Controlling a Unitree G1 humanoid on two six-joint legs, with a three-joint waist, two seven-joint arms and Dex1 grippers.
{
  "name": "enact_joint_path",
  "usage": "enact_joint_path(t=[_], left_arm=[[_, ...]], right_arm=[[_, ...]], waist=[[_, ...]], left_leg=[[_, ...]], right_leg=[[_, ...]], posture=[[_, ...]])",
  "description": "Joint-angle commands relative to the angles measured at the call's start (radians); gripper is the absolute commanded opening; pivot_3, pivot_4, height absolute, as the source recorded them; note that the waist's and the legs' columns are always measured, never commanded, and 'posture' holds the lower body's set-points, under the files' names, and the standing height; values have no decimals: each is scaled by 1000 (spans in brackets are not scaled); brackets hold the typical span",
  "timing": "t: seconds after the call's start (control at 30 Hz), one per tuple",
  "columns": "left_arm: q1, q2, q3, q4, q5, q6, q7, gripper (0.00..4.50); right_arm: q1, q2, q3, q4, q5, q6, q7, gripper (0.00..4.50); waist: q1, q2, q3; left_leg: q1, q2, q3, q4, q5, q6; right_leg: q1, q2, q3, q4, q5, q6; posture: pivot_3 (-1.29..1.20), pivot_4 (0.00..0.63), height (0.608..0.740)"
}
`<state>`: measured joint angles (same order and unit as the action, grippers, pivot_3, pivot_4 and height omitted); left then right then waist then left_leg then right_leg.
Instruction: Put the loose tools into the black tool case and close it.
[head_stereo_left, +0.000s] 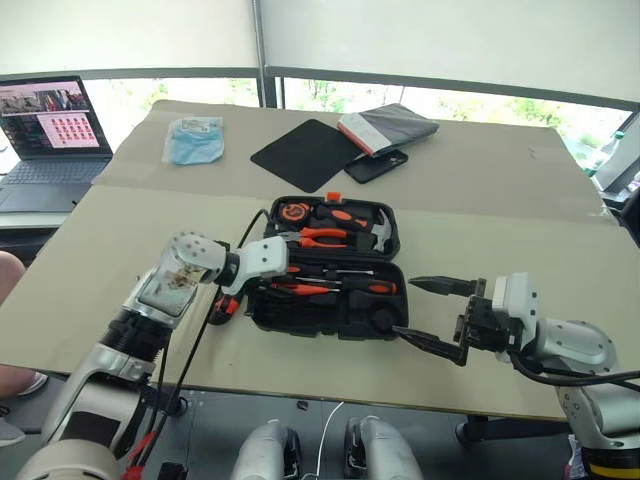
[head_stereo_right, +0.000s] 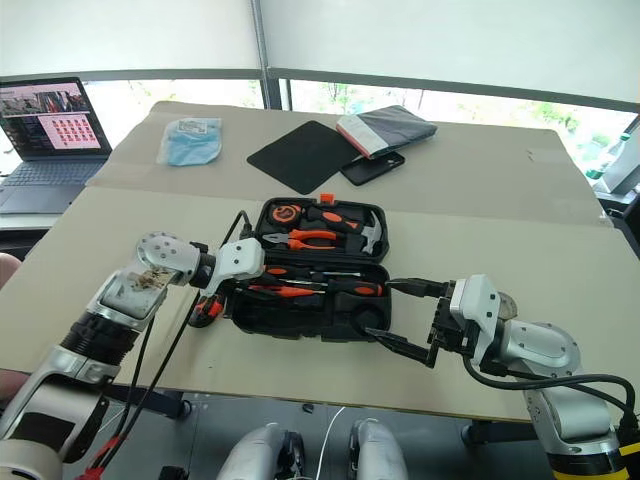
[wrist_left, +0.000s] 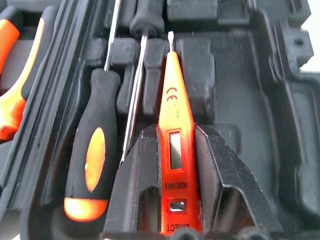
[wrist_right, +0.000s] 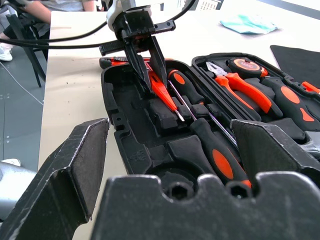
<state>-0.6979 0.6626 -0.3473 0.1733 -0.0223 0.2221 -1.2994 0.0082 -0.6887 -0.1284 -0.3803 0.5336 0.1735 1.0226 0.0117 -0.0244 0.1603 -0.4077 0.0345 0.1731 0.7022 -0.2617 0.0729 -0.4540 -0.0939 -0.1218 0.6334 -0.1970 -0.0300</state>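
Note:
The black tool case (head_stereo_left: 392, 243) lies open at the table's middle. My left gripper (wrist_right: 146, 67) is shut on the slim orange tester screwdriver (wrist_left: 175, 130), its fingers (wrist_left: 220, 180) clamping the handle. The tester's tip points down into the case's near half. Two black-and-orange screwdrivers (wrist_right: 186, 86) (wrist_right: 220, 156) lie in slots beside it. A black-and-orange utility knife (head_stereo_right: 207, 308) lies on the table against the case's left side, partly under my left wrist. My right gripper (head_stereo_left: 408, 307) stands open and empty at the case's front right corner.
The far half of the case holds orange-handled pliers (head_stereo_left: 322, 236), a hammer (head_stereo_left: 378, 232) and a tape measure (head_stereo_left: 293, 211). Behind the case lie a black mat (head_stereo_left: 305, 153), a phone (head_stereo_left: 375, 165) and a grey bundle (head_stereo_left: 388, 127). A blue packet (head_stereo_left: 193, 140) and a laptop (head_stereo_left: 50, 125) sit far left. A person sits at the left.

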Motion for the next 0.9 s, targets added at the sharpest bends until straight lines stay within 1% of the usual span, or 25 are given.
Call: enact_joint_path(t=[0.03,0.13,0.23,0.37,0.53,0.57,0.6,0.63,0.67,0.7,0.77,0.9], left_arm=[[-18,8,-30,16,48,-13,-6,487],[-24,14,-70,13,89,-30,-23,487],[-23,15,-81,3,91,-11,-44,487],[-27,13,-95,33,132,-86,-26,487],[-8,-44,-44,24,73,-56,11,487],[-5,-51,-30,15,50,-47,1,1488],[-6,-61,-4,5,22,-37,-1,1670],[-9,-64,18,-6,-13,-35,-20,2119],[-18,-63,48,-11,-45,-53,-32,2369],[-23,-62,67,-16,-64,-64,-37,2843],[-30,-46,102,-38,-105,-37,-47,3508],[-19,-29,174,-65,-170,18,-27,3508]], right_arm=[[-13,8,-7,-20,13,-9,-3,4500],[-15,13,-4,-15,10,-11,-1,4500],[-15,14,-2,-16,10,-10,-1,4500],[-16,18,1,-15,9,-11,0,4500],[-21,23,7,-11,5,-13,-3,4500],[-22,24,8,-10,5,-13,-4,4500],[-22,25,8,-8,5,-14,-4,4500],[-22,25,9,-6,6,-15,-4,4500],[-22,25,8,-3,6,-15,-3,4500],[-20,25,7,-1,6,-16,-1,4500],[-17,24,5,2,8,-16,2,4500],[-18,26,10,15,6,-16,5,4500]], waist=[[0,0,0],[0,0,0],[-1,0,0],[-2,0,0],[0,0,0],[0,0,0],[1,0,0],[1,0,0],[1,0,0],[1,0,0],[1,0,0],[-2,0,0]], left_leg=[[0,0,0,0,0,0],[0,0,0,0,0,0],[1,0,0,0,0,0],[1,0,0,0,0,0],[1,0,0,0,0,0],[1,0,0,0,0,0],[1,0,0,0,0,0],[1,0,0,0,0,1],[1,0,0,1,0,1],[-1,0,0,1,-1,1],[-1,0,0,2,-1,1],[-1,0,0,2,0,1]], right_leg=[[0,0,0,0,0,0],[0,0,0,0,0,0],[1,0,0,0,0,0],[1,1,0,0,0,0],[1,0,0,0,0,0],[1,0,0,0,0,0],[1,0,0,0,0,0],[1,0,0,0,0,0],[1,0,0,0,0,0],[1,0,0,0,0,0],[0,0,-1,0,0,0],[0,0,0,1,0,0]], posture=[[0,150,740],[0,150,740],[0,150,740],[0,150,740],[0,150,740],[0,150,740],[0,150,740],[0,150,740],[0,150,740],[0,150,740],[0,150,740],[0,150,740]])
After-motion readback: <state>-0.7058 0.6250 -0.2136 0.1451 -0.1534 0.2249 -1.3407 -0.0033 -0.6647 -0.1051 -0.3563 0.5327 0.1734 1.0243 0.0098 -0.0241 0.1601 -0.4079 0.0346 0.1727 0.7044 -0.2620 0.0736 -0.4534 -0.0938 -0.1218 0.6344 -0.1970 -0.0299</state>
